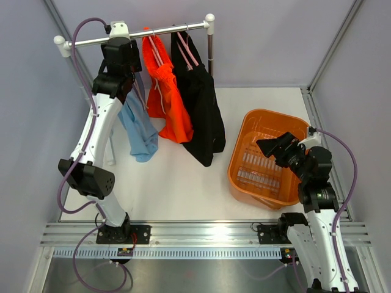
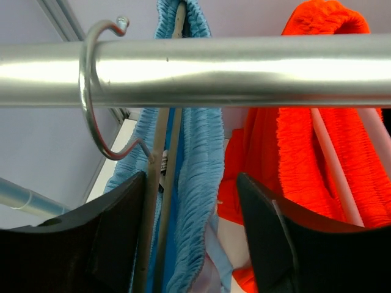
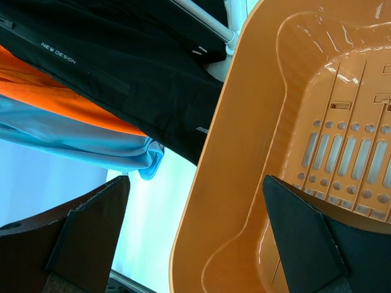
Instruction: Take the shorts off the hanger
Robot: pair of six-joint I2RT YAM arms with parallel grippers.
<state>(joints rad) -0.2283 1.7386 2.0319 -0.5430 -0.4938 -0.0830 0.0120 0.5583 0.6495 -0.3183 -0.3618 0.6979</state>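
Note:
Three pairs of shorts hang from hangers on a metal rail [image 1: 165, 30]: light blue shorts [image 1: 140, 131] on the left, orange shorts [image 1: 170, 104] in the middle, black shorts [image 1: 201, 110] on the right. My left gripper [image 1: 129, 72] is raised just under the rail at the blue pair. In the left wrist view the left gripper [image 2: 190, 183] stands open, its jaws either side of the blue ribbed waistband [image 2: 198, 159] and the hanger's beige bars [image 2: 156, 201]; a gap shows beside the right finger. The hanger hook [image 2: 90, 91] loops the rail [image 2: 244, 70]. My right gripper [image 1: 269, 148] is open and holds nothing.
An orange plastic basket [image 1: 275, 112] stands at the right, under my right gripper; it fills the right side of the right wrist view. The orange shorts [image 2: 317, 152] hang close beside my left gripper. The rack's upright post [image 1: 211, 46] is behind the black shorts. Grey walls enclose the table.

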